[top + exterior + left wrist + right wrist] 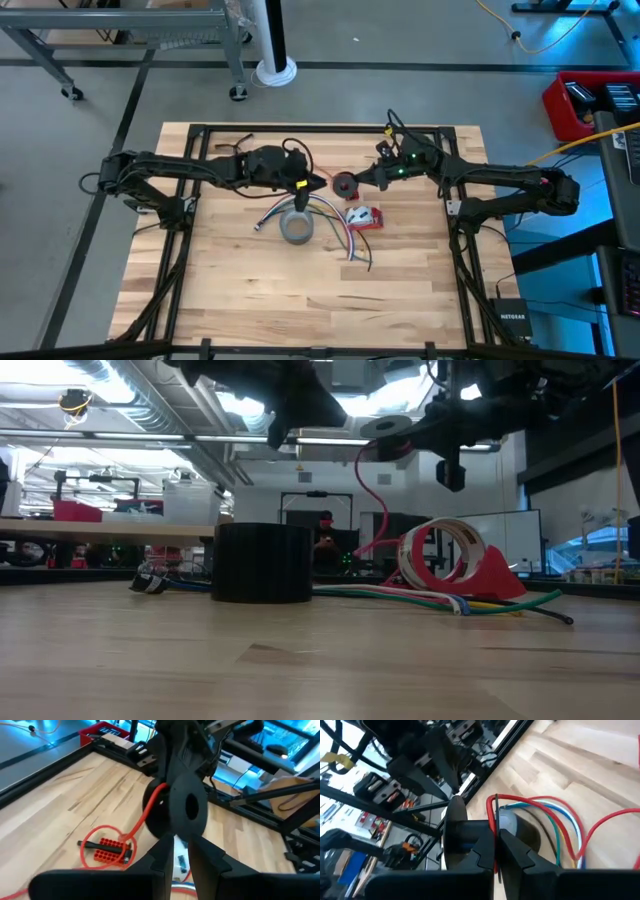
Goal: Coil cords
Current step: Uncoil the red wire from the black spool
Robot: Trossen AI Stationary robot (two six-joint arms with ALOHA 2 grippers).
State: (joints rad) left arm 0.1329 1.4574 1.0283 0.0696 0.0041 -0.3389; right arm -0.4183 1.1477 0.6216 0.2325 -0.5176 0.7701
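Nearest, in the low view, bare wooden table [320, 660]. Beyond it, a grey tape roll [297, 227] stands flat on the boards, with a fan of coloured wires [335, 225] running from it to a red tape dispenser [365, 218]. Above these, raised off the table, a small black spool [345, 184] carries the thin red wire [372, 500], which hangs down towards the dispenser. Right gripper [362, 181] is closed on the red wire at the spool's rim. Left gripper [318, 182] is just short of the spool on the opposite side; it is part open and grips nothing.
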